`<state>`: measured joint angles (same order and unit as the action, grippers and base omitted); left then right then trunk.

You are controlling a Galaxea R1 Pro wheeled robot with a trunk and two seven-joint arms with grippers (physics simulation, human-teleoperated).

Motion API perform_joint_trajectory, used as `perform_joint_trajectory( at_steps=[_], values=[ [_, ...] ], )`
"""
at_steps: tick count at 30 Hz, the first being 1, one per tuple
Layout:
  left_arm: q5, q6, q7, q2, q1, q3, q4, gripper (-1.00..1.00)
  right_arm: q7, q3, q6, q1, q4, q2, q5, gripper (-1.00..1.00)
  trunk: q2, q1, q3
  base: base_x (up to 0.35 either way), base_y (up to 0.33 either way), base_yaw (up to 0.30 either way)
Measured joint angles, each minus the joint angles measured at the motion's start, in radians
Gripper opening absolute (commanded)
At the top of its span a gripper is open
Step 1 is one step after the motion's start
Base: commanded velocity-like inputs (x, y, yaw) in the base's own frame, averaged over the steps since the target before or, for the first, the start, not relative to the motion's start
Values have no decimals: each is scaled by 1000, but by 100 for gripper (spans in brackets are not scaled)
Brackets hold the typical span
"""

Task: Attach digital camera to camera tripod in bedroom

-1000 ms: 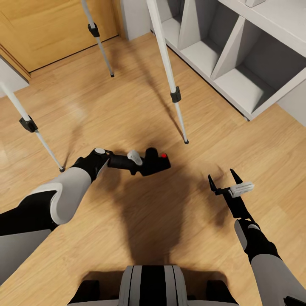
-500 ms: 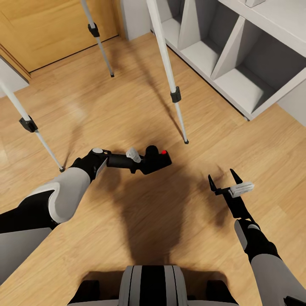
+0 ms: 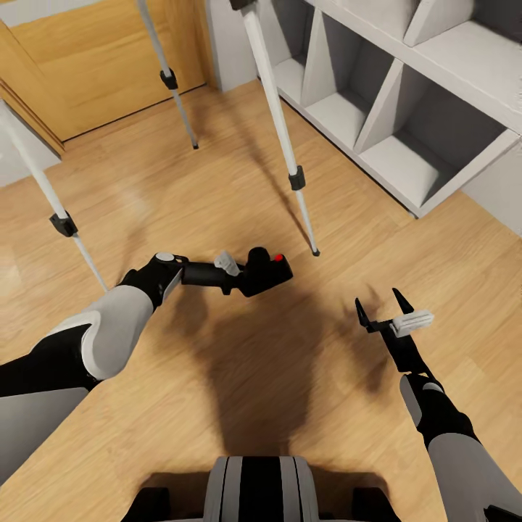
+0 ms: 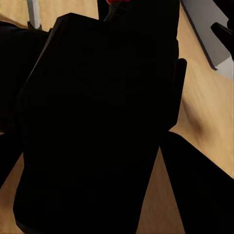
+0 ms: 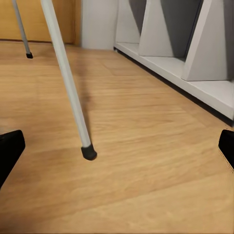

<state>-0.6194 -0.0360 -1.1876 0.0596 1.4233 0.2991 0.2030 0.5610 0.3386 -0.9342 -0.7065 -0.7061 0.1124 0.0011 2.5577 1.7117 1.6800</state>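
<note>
The camera [image 3: 267, 270] is already picked up: the left gripper [image 3: 243, 274] is clamped on it, holding the black body with its red button upward, low above the wood floor [image 3: 217, 203] and among the spread legs of the tripod [image 3: 279, 109]. In the left wrist view the camera [image 4: 97, 122] sits dark and close between the jaws, a sliver of red at its far edge. Taking the tripod as the landmark, the camera hangs just short of the foot of its nearest leg, on the robot's side; a second leg stands off to the robot's left and a third lands farther back, near the oak door [image 3: 94, 65]. The right gripper [image 3: 382, 310] is well apart from that same foot, toward the robot's right, jaws spread and holding nothing; its wrist view looks along the floor at the leg's black foot [image 5: 88, 152], with the white shelving [image 3: 406, 109] beyond the tripod. So the grasp seems done and the robot has reached the tripod — but the mounting itself is all still ahead. The tripod's head is above the frame, so the camera will have to be lifted well up from floor level and seated on top; how near it is to that head cannot be judged.
</note>
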Motion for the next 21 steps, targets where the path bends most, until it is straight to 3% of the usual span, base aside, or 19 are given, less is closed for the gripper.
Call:
perform_joint_trajectory(
  at_steps=[8,14,21],
  values=[
    [-1,56,-55,-7,0,73,0,-100,0,0,0,0,0,0,0,100,-2,-4,-31,0,0,0],
    [-1,107,-159,-19,0,188,2,-100,0,0,1,0,0,0,0,100,-3,-6,-54,0,0,0],
    [-1,120,-190,-21,0,233,2,-100,0,0,0,0,0,0,0,100,-5,-9,-81,0,0,0]
  ],
)
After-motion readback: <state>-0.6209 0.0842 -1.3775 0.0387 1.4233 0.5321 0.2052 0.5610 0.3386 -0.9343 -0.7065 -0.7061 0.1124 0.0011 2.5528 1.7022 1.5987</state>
